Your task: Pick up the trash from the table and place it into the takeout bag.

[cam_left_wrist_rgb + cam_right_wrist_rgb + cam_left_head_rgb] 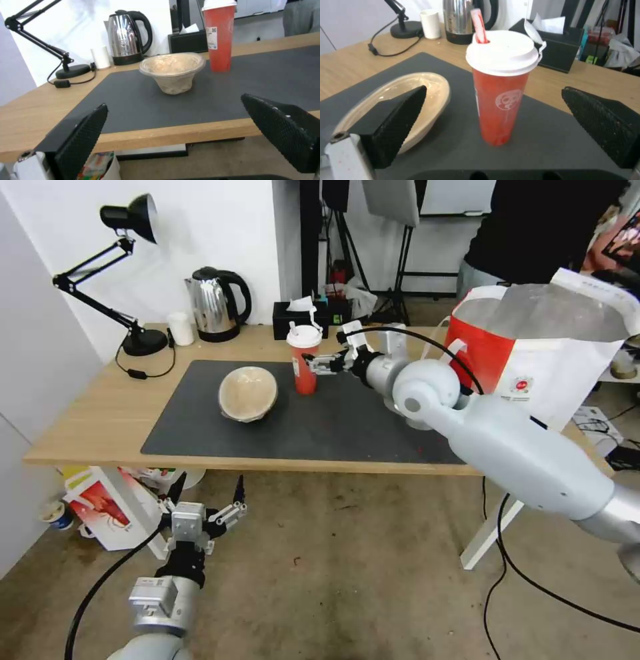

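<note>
A red cup with a white lid and straw stands upright on the dark mat of the table. My right gripper is open just to the right of it, the cup still ahead of its fingertips. A tan paper bowl stands upright on the mat, left of the cup. At the table's right end stands the takeout bag, its top open. My left gripper is open in front of the table's front edge, facing the bowl.
Along the table's back stand a black desk lamp, a small white cup, a steel kettle and a black tissue box. A white box with a red picture sits on the floor under the table. A person stands behind the bag.
</note>
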Controlling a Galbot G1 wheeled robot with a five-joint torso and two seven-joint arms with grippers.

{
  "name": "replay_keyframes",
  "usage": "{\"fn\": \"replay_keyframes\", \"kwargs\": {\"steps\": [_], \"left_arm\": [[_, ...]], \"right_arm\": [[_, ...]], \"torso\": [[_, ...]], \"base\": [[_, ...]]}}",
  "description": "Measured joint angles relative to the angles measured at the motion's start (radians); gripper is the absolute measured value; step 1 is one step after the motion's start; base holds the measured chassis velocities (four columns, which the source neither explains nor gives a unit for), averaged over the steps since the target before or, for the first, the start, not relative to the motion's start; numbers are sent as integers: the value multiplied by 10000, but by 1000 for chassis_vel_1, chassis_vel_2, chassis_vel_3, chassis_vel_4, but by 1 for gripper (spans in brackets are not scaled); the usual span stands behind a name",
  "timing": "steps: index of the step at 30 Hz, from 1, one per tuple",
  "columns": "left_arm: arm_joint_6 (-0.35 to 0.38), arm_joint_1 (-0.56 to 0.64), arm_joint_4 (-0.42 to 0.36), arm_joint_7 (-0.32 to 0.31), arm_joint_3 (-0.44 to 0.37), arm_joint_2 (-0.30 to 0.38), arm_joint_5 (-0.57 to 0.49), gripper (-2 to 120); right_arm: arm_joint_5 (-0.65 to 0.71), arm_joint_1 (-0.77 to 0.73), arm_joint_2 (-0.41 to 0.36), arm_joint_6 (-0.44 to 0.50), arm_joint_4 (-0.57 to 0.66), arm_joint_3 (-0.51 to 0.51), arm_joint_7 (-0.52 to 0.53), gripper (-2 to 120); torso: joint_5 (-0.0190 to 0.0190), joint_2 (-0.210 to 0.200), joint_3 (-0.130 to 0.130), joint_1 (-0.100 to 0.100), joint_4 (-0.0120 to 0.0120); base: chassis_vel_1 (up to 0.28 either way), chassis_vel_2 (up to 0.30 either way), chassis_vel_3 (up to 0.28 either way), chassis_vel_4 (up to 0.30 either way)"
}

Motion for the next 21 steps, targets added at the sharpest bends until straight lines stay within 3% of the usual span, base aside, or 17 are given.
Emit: {"fn": "replay_keyframes", "kwargs": {"steps": [12, 21], "left_arm": [[0, 1, 0, 0, 0, 0, 0, 100], [0, 0, 0, 0, 0, 0, 0, 100]], "right_arm": [[-496, 113, 1280, -11, -1646, -64, -252, 100], [-718, 139, 1734, 23, -2343, -37, -395, 100]], "torso": [[0, 0, 0, -1, 2], [-1, 0, 0, 0, 1]], "base": [[0, 0, 0, 0], [0, 0, 0, 0]]}}
